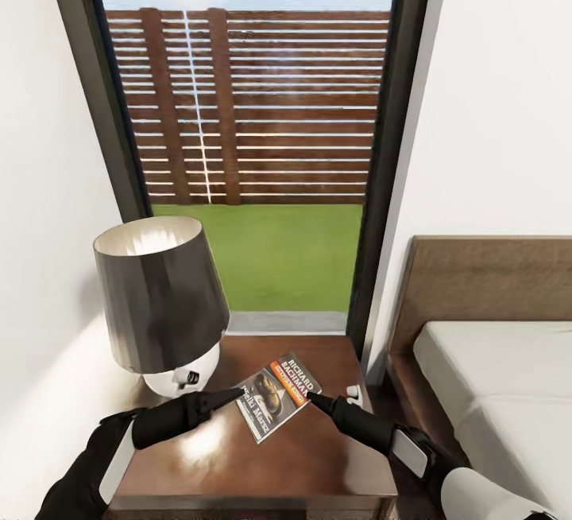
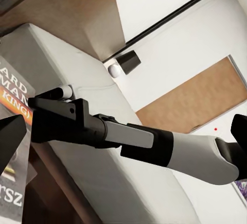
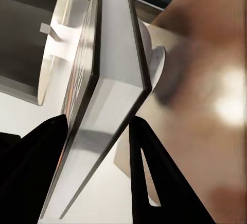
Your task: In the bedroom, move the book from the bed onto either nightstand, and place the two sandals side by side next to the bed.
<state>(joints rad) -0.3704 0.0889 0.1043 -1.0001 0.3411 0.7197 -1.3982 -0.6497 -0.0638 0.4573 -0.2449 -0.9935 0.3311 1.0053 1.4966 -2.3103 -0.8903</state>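
The book (image 1: 276,394), a dark paperback with an orange band and white lettering, hangs tilted just over the glossy top of the nightstand (image 1: 318,460). My right gripper (image 1: 314,398) is shut on the book's right edge. In the right wrist view the book (image 3: 110,80) stands edge-on between the two black fingers (image 3: 36,162). My left gripper (image 1: 234,395) is at the book's left corner with its fingers (image 2: 10,139) spread wide, open. The bed (image 1: 492,377) lies to the right. The sandals are out of view.
A lamp (image 1: 159,297) with a dark shade and white base stands on the nightstand's back left. A small white object (image 1: 352,393) sits near its right edge. Behind is a tall dark-framed window (image 1: 262,146) with grass and a slatted fence. White walls close in on both sides.
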